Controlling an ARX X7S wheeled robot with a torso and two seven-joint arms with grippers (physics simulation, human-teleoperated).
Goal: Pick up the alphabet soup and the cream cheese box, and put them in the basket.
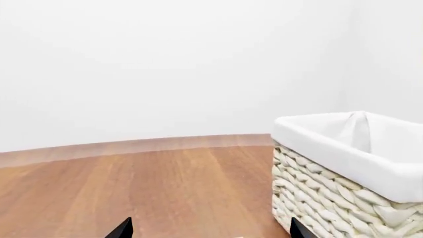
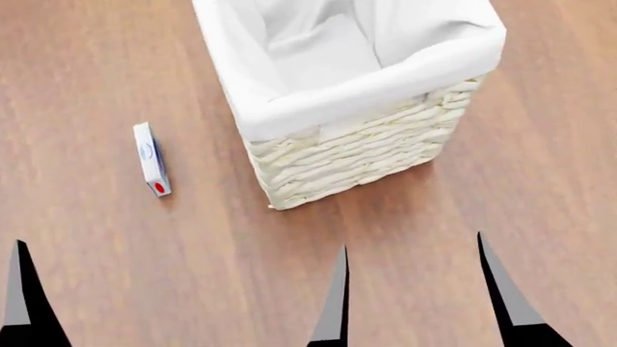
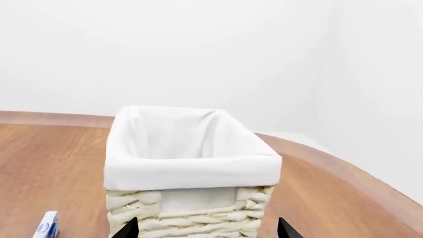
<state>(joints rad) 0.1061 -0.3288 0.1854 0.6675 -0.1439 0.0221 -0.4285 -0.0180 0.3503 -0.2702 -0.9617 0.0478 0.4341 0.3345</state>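
Observation:
The cream-white wicker basket [image 2: 357, 155] with its white cloth lining stands upright on the wooden floor, and nothing shows inside it. It also shows in the right wrist view [image 3: 191, 163] and the left wrist view [image 1: 343, 198]. The cream cheese box [image 2: 150, 159] lies on its thin edge left of the basket, red spot toward me; the right wrist view [image 3: 46, 227] shows it too. My right gripper [image 2: 412, 249] [image 3: 207, 229] is open and empty, just in front of the basket. My left gripper [image 1: 211, 232] is open and empty, to the basket's left. The alphabet soup is out of view.
Bare wooden floor [image 2: 115, 65] lies all round the basket. White walls with a wooden skirting board [image 1: 132, 146] close the room behind it. One left fingertip [image 2: 19, 285] shows at the head view's lower left edge.

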